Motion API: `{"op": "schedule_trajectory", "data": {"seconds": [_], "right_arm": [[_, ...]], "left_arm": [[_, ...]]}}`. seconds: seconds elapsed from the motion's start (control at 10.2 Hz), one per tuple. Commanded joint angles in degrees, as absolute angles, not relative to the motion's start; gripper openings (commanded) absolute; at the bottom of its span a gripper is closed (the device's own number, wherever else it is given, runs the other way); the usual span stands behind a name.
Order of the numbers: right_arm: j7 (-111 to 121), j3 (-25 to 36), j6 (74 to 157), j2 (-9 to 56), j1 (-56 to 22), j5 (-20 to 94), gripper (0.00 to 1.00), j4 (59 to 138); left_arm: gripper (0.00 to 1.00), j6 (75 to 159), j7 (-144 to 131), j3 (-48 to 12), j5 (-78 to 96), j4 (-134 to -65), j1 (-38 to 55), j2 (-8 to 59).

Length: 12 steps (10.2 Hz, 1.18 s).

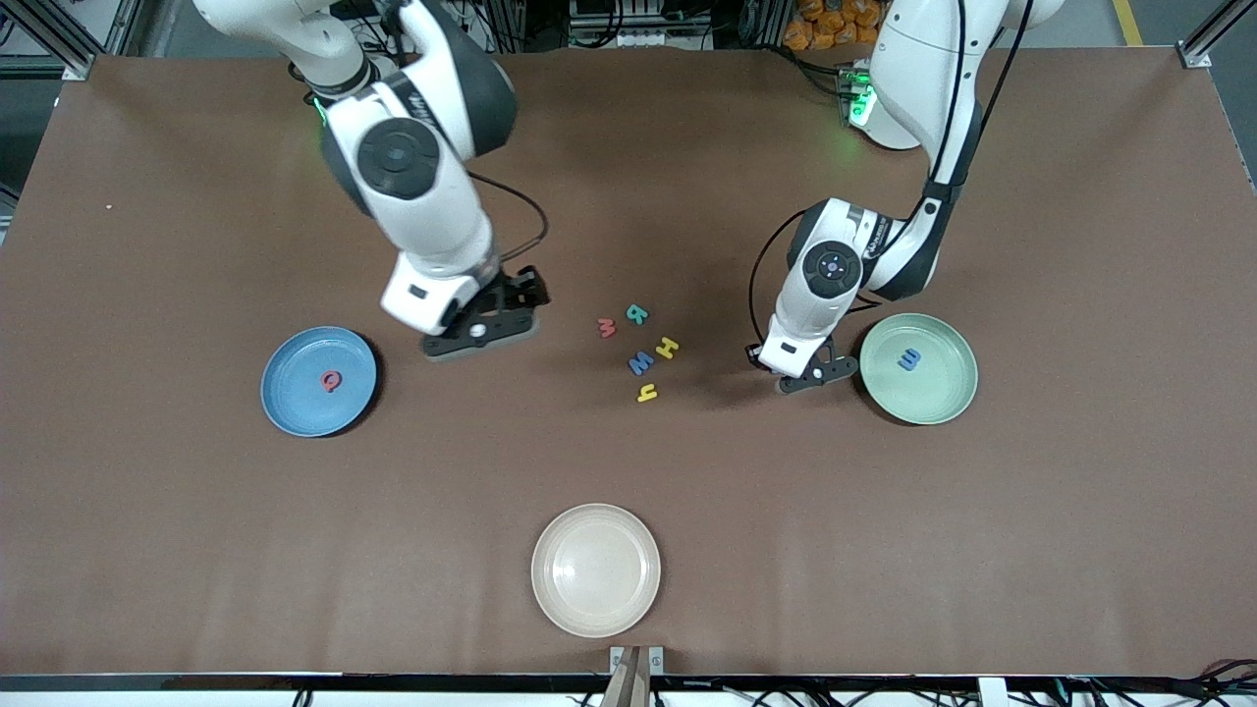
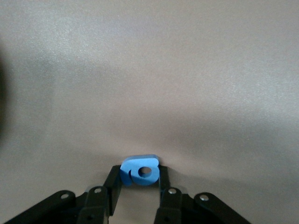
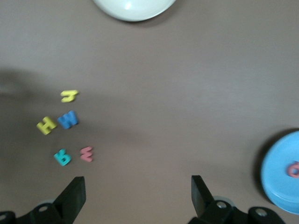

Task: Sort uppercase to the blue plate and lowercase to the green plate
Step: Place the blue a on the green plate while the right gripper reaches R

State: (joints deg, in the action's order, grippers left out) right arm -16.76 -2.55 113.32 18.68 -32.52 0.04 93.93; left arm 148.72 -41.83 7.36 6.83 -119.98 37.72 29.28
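One rounded blue lowercase letter sits pinched in the left gripper, at nine o'clock of the green plate. Carry it over the rim before letting go. The right gripper, spread and empty, hangs between the blue plate and the loose letters.

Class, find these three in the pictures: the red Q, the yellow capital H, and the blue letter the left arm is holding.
red Q (image 1: 332, 380), front view, its round body, on the blue plate.
yellow H (image 1: 668, 348), front view, its crossbar.
blue letter (image 2: 140, 170), left wrist view, its face beside the hole.
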Motion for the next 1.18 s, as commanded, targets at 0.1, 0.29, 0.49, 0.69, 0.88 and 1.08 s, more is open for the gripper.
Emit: {"op": "schedule_trajectory", "data": {"seconds": [0.1, 0.29, 0.49, 0.69, 0.88, 1.08], "right_arm": [[-13.3, -5.8, 117.4, 22.6, -35.7, 0.0, 0.96, 93.3], [-11.3, -5.8, 120.3, 24.3, -37.8, -0.1, 0.94, 93.3], [-7.1, -5.9, 121.5, 26.4, -39.0, -0.4, 0.90, 93.3], [-2.2, -6.3, 124.1, 29.2, -39.3, -1.1, 0.86, 93.3], [-2.0, -8.4, 126.6, 31.7, -39.4, -2.6, 0.84, 93.3], [-2.6, -9.8, 128.3, 33.5, -40.1, -2.7, 0.84, 93.3]], "left_arm": [[0.33, 148.5, -41.2, 9.0, 8.2, -119.4, 38.7, 29.6], [0.31, 146.2, -39.5, 9.7, 8.0, -119.4, 38.4, 28.0], [0.30, 143.4, -36.0, 10.7, 7.8, -119.3, 38.1, 26.3], [0.29, 140.2, -32.2, 12.6, 6.2, -119.6, 37.5, 24.2], [0.29, 137.9, -27.1, 13.1, 4.6, -121.1, 34.7, 20.8], [0.29, 136.8, -19.0, 12.8, 1.6, -123.6, 28.5, 17.5]]}}
